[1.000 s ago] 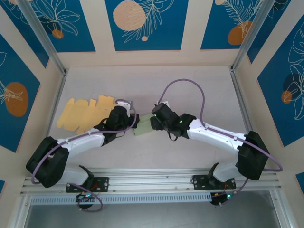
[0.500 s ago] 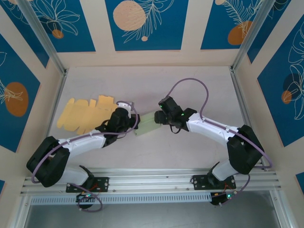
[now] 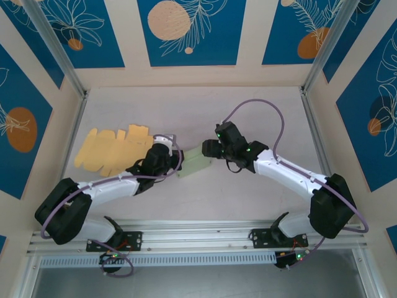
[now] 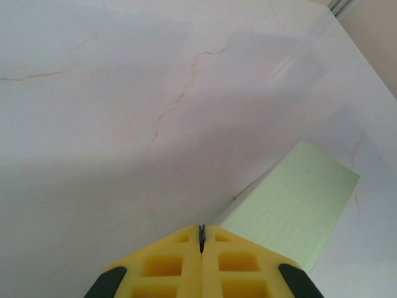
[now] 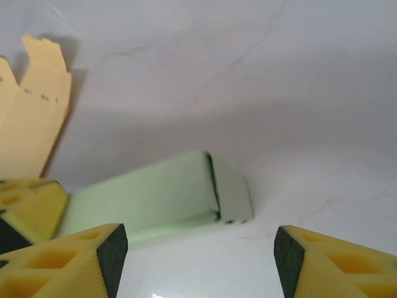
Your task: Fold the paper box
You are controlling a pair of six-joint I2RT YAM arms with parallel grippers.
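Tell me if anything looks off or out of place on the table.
Nothing looks damaged or spilled. The green box lies slanted on its side mid-table, and the unfolded yellow blanks overlap untidily to its left.

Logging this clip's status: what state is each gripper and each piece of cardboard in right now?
Green box: folded up into a box shape, lying on its side on the table.
Yellow cardboard: flat, unfolded.
Left gripper: shut, right beside the green box.
Right gripper: open, nothing between its fingers, green box just ahead.
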